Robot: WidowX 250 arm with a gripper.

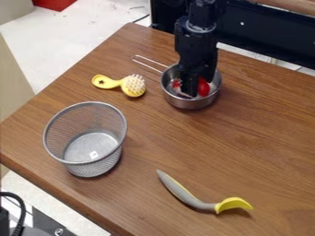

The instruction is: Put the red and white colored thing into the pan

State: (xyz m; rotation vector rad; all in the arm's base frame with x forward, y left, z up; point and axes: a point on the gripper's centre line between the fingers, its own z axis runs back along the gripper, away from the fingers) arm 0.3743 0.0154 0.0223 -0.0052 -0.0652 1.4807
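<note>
Here, the red and white rounded thing [203, 87] is seen within the rim of the round, shiny metal pan [192, 104]. Its middle is hidden by the black two-finger gripper [190, 91], which is lowered into the pan, so neither its long axis nor the way it points can be told. Red is shown on both sides of the gripper, white lower left; the right-hand red part is smooth, rounded and taller than wide in the view. Whether the claw is closed on it cannot be told. The pan's thin wire handle [148, 62] is angled to the upper left. Left of the pan, a yellow plastic brush with pale bristles [133, 85] is laid, its handle pointed left. Lower left of the pan, a flared silver mesh basket [94, 168] is stood upright. Well below the pan, a curved grey and yellow tool [186, 196] is laid on the brown wood-grained table [265, 138].
</note>
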